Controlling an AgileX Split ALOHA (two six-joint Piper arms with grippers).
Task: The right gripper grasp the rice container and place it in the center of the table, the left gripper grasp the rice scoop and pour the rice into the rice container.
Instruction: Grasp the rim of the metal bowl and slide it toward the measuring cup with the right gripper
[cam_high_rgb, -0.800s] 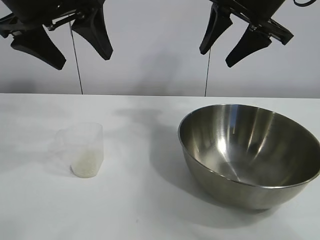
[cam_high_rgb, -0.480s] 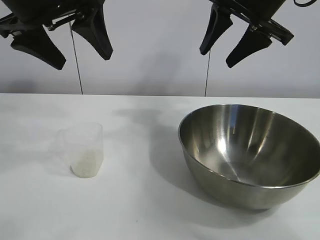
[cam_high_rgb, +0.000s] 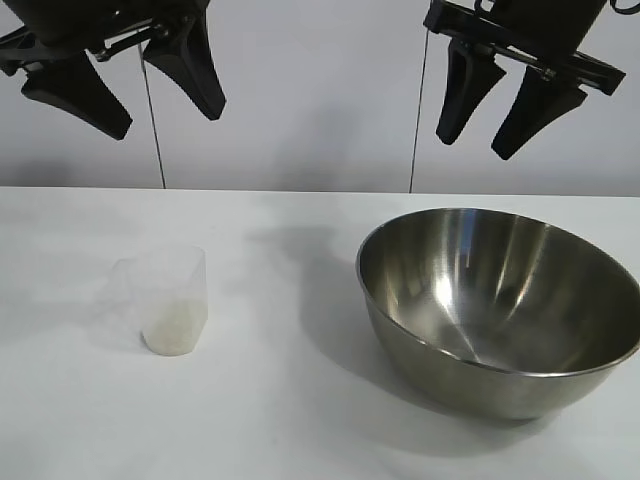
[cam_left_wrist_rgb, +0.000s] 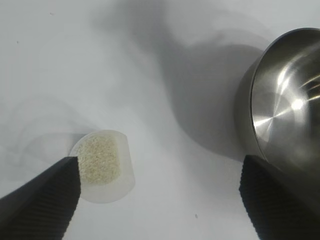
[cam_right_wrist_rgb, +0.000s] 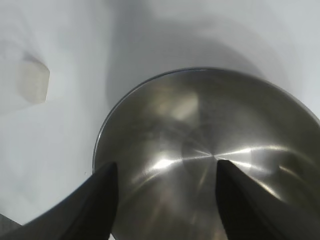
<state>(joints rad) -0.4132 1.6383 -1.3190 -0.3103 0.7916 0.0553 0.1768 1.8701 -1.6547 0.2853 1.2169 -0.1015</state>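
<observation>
The rice container (cam_high_rgb: 500, 305), a large shiny steel bowl, stands at the right of the white table (cam_high_rgb: 290, 400). It also shows in the right wrist view (cam_right_wrist_rgb: 210, 155) and the left wrist view (cam_left_wrist_rgb: 287, 105). The rice scoop (cam_high_rgb: 165, 300), a small translucent cup, stands upright at the left with rice (cam_left_wrist_rgb: 100, 159) in its bottom. My right gripper (cam_high_rgb: 478, 140) hangs open high above the bowl. My left gripper (cam_high_rgb: 168, 122) hangs open high above the scoop, holding nothing.
A plain grey wall stands behind the table. Two thin dark vertical lines run down the wall behind the grippers (cam_high_rgb: 155, 130). White tabletop lies between the scoop and the bowl.
My right gripper has moved to the right and a little lower above the bowl, with its fingers pointing more steeply down. The left gripper, scoop and bowl have not moved.
</observation>
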